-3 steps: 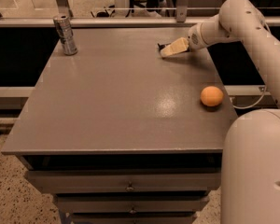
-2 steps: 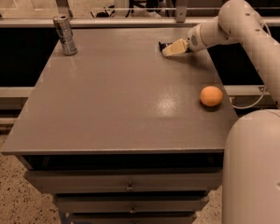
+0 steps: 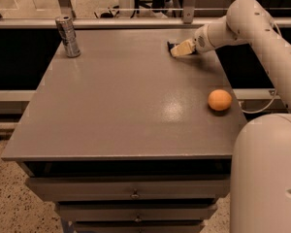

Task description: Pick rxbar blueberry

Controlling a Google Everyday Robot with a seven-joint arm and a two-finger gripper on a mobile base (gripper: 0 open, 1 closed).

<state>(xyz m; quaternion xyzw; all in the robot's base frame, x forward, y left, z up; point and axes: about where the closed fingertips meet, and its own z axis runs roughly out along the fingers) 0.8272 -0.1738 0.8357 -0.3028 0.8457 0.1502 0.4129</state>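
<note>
End effector (image 3: pixel 182 48) is low at the far right of the table (image 3: pixel 116 106), right at surface level as far as I can judge, pointing left. It is shut, but I can't tell whether it is clamped on anything; from this angle it reads as one pale wedge.

Rxbar blueberry (image 3: pixel 170 45): only a small dark sliver shows, poking out at the left tip of the end effector, touching it or tucked partly under it. It looks to be lying on the table at the far edge. I can't read the wrapper, so I'm going by colour and flat shape.

The arm (image 3: pixel 242 18) comes in from the right, elbow high over the table's far right corner, forearm angled down to the bar.

Progress, my read: the reach is done and the end effector is at the target. A grasp isn't confirmed and there's no sign of a lift, since I see no gap between bar and table. What's left is to confirm closure on the bar, then raise it clear.

Risk I'd flag: the bar is flat and sits near the far edge, so a shallow approach could push it off rather than catch it.

The other items are well apart from the action. The orange ball (image 3: pixel 219 100) is on the right side nearer to me, and the silver can (image 3: pixel 68 36) stands upright at the far left corner. Neither is in the way of a straight lift.
</note>
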